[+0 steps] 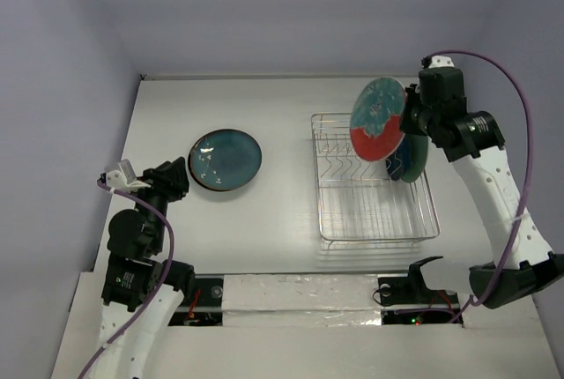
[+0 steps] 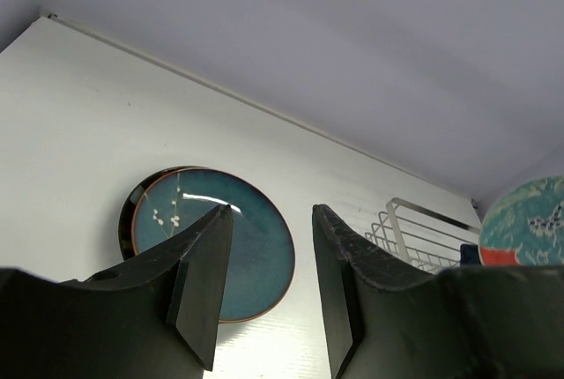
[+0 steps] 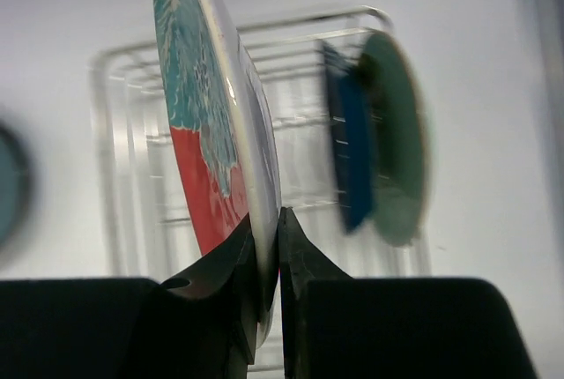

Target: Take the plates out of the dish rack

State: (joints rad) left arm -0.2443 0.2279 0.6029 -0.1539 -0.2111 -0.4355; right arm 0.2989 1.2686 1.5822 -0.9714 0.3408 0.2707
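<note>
My right gripper (image 1: 407,120) is shut on the rim of the red plate with the teal flower (image 1: 377,121) and holds it on edge above the far end of the silver wire dish rack (image 1: 374,220). In the right wrist view the fingers (image 3: 304,269) pinch that plate (image 3: 201,132). A navy dish (image 3: 346,154) and a mint green plate (image 3: 395,145) stand upright in the rack (image 3: 132,145) behind it; they also show in the top view (image 1: 411,157). A teal-blue plate (image 1: 226,159) lies flat on the table to the left. My left gripper (image 2: 270,220) is open and empty, near that plate (image 2: 256,238).
Pale lavender walls enclose the table (image 1: 282,106) on the left, far and right sides. The rack's near half holds only bare tines (image 1: 370,194). A black mount (image 1: 423,278) sits at the near edge by the right arm's base.
</note>
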